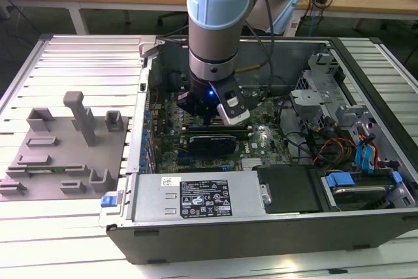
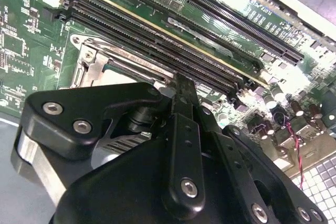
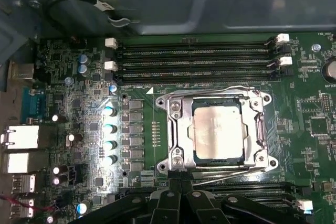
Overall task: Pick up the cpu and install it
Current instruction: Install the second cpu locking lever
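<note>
The cpu (image 3: 218, 131) lay seated in the socket frame (image 3: 216, 129) on the motherboard (image 3: 79, 108), just ahead of the end effector (image 3: 181, 184) and slightly below it, with the black finger linkage closing in at the near edge of the socket in the first wrist view. Being square, the chip had no long axis to speak of; its edges ran parallel to the memory slots (image 3: 194, 59) on the far side of the socket. Its top was a flat silver-white metal plate with a faint mottled sheen, a darker rim showing around it inside the bright metal frame.

In the exterior view the arm's wrist (image 1: 219, 50) stood upright inside the open computer case (image 1: 261, 227), its end effector (image 1: 208, 114) low over the board. The fingers appeared drawn narrowly together with nothing visible between them, judging from the linkage meeting at one point in both wrist views. The grey fixture tray (image 1: 62, 155) sat on the desk (image 1: 78, 227) outside the case, well apart from the end effector
</note>
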Controlling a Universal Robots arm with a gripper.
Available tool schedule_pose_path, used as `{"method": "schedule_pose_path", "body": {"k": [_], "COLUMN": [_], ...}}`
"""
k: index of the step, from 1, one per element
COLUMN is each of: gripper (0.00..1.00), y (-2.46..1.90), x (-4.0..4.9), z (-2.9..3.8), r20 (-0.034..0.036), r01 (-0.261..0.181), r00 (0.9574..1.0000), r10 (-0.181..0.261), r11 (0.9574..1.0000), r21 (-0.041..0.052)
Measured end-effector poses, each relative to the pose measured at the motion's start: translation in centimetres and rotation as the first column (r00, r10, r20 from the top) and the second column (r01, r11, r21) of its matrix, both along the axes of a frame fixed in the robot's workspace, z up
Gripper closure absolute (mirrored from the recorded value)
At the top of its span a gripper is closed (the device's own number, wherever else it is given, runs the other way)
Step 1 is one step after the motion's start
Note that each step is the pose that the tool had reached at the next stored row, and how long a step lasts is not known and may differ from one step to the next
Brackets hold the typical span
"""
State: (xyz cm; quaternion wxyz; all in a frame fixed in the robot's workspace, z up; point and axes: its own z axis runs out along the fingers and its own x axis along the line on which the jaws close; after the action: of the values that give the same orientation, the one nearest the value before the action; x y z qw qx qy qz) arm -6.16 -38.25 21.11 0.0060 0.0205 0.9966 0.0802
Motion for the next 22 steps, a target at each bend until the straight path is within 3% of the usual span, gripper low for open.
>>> {"method": "schedule_pose_path", "body": {"k": [5,7,11,16,22], "gripper": [0.89,0.89,0.89,0.89,0.89], "y": [-0.02,-0.02,-0.03,-0.80,-1.00], "x": [-0.80,-1.05,-0.72,-0.69,-0.67], "z": [-0.29,-0.42,-0.52,-0.54,-0.54], "r20": [-0.0003,-0.0005,-0.0004,-0.0005,-0.0005], "r01": [0.007,0.014,0.027,0.031,0.032], "r00": [1.0000,0.9999,0.9996,0.9995,0.9995], "r10": [-0.007,-0.014,-0.027,-0.031,-0.032], "r11": [0.9999,0.9993,0.9990,0.9988,0.9987], "r21": [0.0112,0.0358,0.0366,0.0388,0.0389]}}
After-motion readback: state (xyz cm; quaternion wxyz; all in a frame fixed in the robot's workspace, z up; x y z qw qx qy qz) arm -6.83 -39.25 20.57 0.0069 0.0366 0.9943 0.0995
